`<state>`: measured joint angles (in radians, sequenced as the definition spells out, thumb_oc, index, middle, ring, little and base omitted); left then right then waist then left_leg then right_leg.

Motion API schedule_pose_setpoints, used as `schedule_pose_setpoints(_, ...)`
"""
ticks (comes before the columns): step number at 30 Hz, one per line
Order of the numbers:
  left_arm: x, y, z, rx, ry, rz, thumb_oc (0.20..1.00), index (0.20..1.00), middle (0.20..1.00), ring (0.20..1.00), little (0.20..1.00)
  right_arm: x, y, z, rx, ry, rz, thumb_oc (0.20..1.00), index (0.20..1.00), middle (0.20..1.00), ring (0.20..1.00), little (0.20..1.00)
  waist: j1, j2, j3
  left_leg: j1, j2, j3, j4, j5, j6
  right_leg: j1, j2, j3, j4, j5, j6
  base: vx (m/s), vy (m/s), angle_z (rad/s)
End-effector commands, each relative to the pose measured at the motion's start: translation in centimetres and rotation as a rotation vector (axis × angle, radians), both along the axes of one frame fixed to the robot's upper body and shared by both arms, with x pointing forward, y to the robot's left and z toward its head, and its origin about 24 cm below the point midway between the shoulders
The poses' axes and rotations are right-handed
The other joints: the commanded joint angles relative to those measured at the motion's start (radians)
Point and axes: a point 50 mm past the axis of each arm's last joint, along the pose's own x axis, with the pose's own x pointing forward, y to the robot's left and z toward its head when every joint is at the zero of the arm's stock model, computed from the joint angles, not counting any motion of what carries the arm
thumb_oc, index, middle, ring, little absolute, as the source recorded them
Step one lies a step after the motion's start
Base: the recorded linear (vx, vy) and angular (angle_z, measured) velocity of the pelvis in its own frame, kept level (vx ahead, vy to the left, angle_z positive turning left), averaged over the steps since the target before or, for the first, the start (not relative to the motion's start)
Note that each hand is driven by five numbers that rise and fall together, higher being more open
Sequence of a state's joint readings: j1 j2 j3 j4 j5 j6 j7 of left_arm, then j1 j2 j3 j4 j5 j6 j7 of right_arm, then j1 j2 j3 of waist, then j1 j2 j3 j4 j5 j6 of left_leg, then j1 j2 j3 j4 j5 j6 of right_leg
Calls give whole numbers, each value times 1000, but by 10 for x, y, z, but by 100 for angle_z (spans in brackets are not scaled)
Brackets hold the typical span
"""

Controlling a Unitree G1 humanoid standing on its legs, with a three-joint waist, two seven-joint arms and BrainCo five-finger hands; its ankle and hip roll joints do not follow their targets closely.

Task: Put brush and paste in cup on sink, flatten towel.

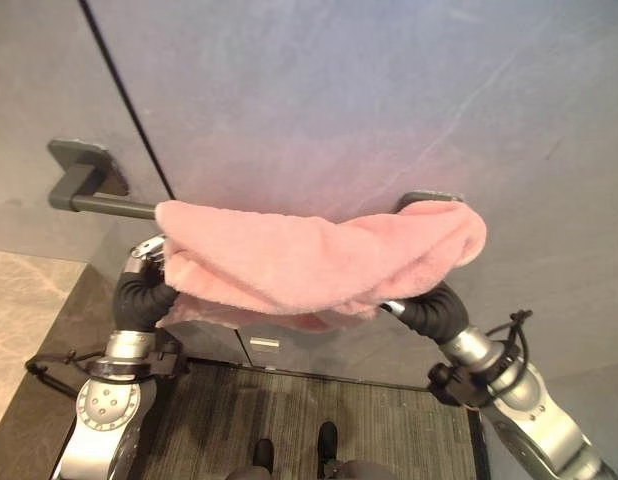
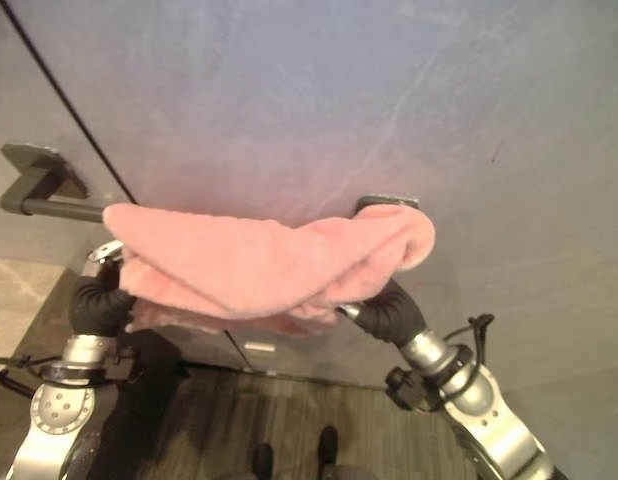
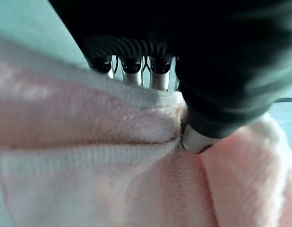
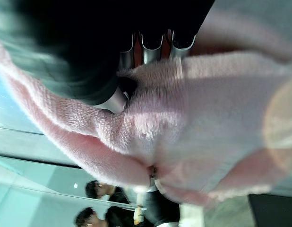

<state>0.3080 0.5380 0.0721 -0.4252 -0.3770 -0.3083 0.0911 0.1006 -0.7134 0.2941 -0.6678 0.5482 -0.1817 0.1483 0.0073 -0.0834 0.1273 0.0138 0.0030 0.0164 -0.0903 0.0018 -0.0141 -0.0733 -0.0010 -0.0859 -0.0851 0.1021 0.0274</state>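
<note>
Against the grey wall a dark rail carries a bunched pink towel, soft and limp, best taken at its edges, with the left hand and right hand beneath it, fingers closed on the cloth.

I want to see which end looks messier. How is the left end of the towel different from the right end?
The towel hangs over the bar. Its left end stops partway along, so bare bar and its mount show; its right end bulges over the other mount, nearly hiding it. The left end droops lower, the right end rides higher. Both ends are bunched, and each has a hand pushed in: left hand, right hand.
</note>
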Motion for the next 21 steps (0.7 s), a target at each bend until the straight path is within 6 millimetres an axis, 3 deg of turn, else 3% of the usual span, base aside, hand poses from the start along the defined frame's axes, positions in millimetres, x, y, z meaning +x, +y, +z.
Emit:
schedule_pose_setpoints(1,-8,36,8,19,-47,176,200,200,200,200,200,0,12,31,84,-152,126,200,200,200,200,200,38,-35,-46,-72,18,3,3,51,-28,16,-124,38,94,-70,129,-19,25,-4)
schedule_pose_setpoints(3,-9,40,7,11,-41,200,200,200,200,200,200,2,17,32,80,-161,144,200,200,200,200,200,48,-35,-42,-74,15,2,4,51,-27,16,-126,37,92,-68,130,-5,10,2)
schedule_pose_setpoints(5,-7,51,1,-25,-29,267,200,200,200,200,200,13,40,38,67,-208,201,200,200,200,200,200,92,-36,-28,-82,5,-8,11,49,-21,20,-135,30,86,-67,130,-19,25,8)
schedule_pose_setpoints(8,-5,55,0,-34,-25,294,200,200,200,200,200,20,56,41,42,-239,229,200,200,200,200,200,126,-38,-22,-87,-2,-14,15,45,-16,25,-142,23,81,-67,132,2,4,4)
schedule_pose_setpoints(12,-3,57,-2,-57,-20,311,200,200,200,200,200,24,69,43,20,-268,242,200,200,200,200,200,151,-41,-16,-93,-8,-19,26,41,-13,31,-147,18,77,-68,131,12,6,7)
schedule_pose_setpoints(18,3,49,-12,-58,28,263,200,200,200,200,200,26,65,38,10,-257,205,200,200,200,200,200,151,-40,-15,-99,-12,-15,34,37,-11,34,-151,18,75,-69,131,10,7,8)
schedule_pose_setpoints(21,9,36,-26,-36,108,190,200,200,200,200,200,28,56,23,-17,-200,153,200,200,200,200,200,130,-35,-17,-96,-9,-10,31,38,-12,35,-151,18,76,-70,131,8,2,4)
